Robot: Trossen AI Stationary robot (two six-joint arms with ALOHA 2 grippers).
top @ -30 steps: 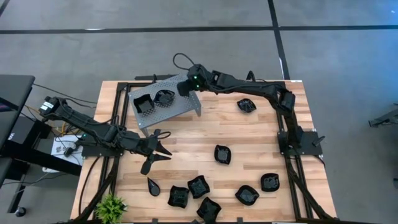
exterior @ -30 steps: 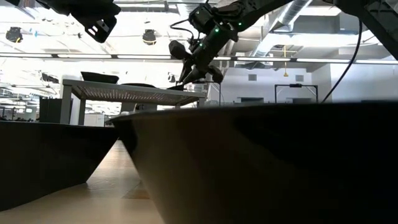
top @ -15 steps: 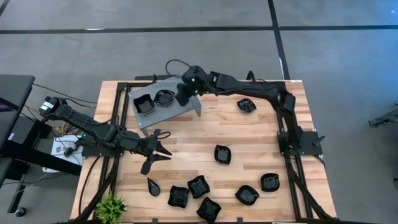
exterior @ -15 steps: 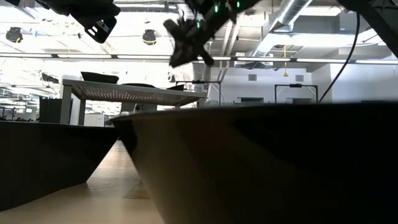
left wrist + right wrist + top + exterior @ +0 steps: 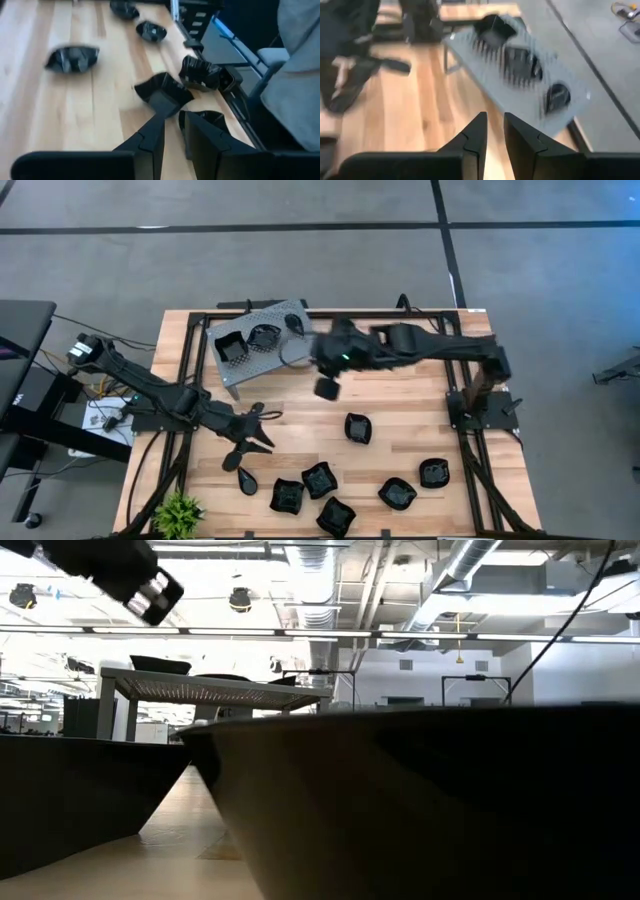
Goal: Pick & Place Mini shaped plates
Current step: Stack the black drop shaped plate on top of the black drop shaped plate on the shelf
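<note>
Desk: pale wooden slats (image 5: 300, 415) inside a black frame, on a grey floor.
Room: open hall with ceiling pipes and strip lights.
Tray: grey perforated metal (image 5: 290, 350), three black plates (image 5: 232, 348) on it.
Right jaws (image 5: 327, 388): narrow gap, nothing between them, over bare wood just off the tray's edge.
Left jaws (image 5: 250, 442): slightly parted, empty, well above the desk.
Loose plates (image 5: 162, 92): one just ahead of the left jaws' tips, others clustered beyond.

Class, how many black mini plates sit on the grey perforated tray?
3 on the tray: a square plate at its left end, a scalloped plate mid-tray, a small plate near its right end. None seems hidden.
</note>
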